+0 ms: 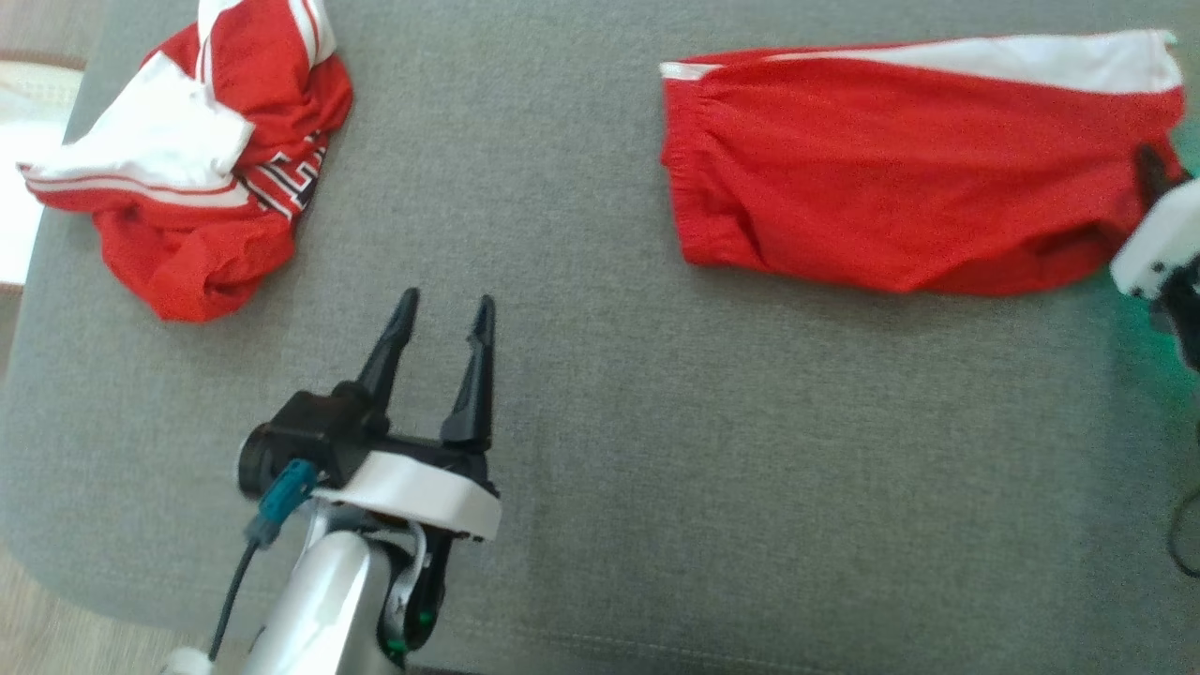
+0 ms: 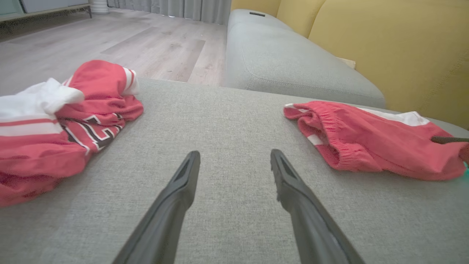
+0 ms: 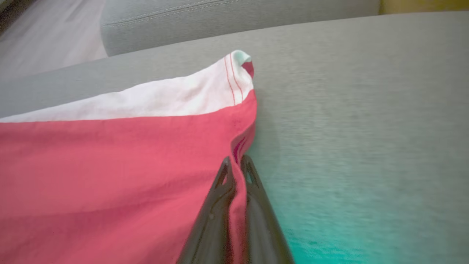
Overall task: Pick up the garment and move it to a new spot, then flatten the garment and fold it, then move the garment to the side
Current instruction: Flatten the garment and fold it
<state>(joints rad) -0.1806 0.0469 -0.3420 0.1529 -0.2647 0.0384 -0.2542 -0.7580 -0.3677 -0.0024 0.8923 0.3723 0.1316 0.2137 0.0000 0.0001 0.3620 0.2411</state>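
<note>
The garment [image 1: 900, 178] is a pair of red shorts with a white side stripe, lying folded flat at the right of the grey cushion [image 1: 600, 450]. My right gripper [image 1: 1148, 173] is at its right edge, shut on the red hem. In the right wrist view the fingertips [image 3: 236, 161] pinch a fold of that hem, with the garment [image 3: 110, 176] spreading to the left. My left gripper [image 1: 445, 309] hovers open over bare cushion at centre left, holding nothing. In the left wrist view it [image 2: 234, 157] points between the two pieces of clothing, with the garment [image 2: 377, 143] to the right.
A crumpled red and white jersey [image 1: 197, 159] lies at the cushion's far left, also seen as the jersey [image 2: 55, 128] in the left wrist view. A second grey cushion [image 2: 285, 58] and a yellow backrest [image 2: 403, 47] lie beyond. Wooden floor [image 2: 110, 40] borders the cushion's edge.
</note>
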